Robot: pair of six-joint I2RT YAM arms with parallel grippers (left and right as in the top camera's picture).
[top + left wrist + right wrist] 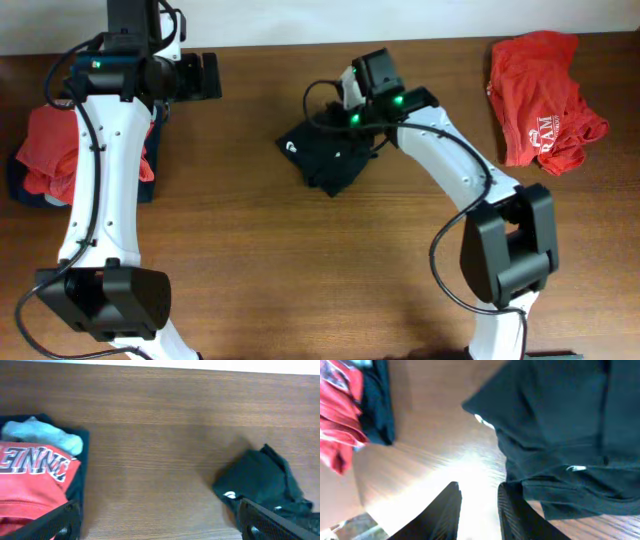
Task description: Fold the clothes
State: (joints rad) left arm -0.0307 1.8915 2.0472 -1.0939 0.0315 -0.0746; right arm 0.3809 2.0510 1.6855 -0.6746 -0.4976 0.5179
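Overhead: black T-shirt [330,158] lies crumpled in a small heap at centre of the table [250,260], its small white tag [290,147] at the left edge of the heap. Right gripper [350,98] sits over the heap's upper edge, arm reaching in from lower right. Right wrist view: the two fingers [445,512] come up from the bottom of the frame with only a narrow strip of bare wood between them, nothing pinched; the right-hand finger lies against the lower fold of the black T-shirt [560,425], actual contact not clear. White tag [482,420] shows near the fabric's left corner. Left gripper [203,75] is in the upper left of the overhead frame, well apart from the black heap. Left wrist view: jaws spread wide, one finger in each lower corner, left gripper [157,507] empty over bare wood, black T-shirt [265,480] at lower right. Pile at left edge of the table: red shirt with white lettering [30,477] on top, a grey piece [45,435] behind it, navy cloth [83,455] underneath. Overhead, this pile [40,150] is partly hidden by the left arm. Second red shirt [540,95], white lettering, lies bunched at upper right.
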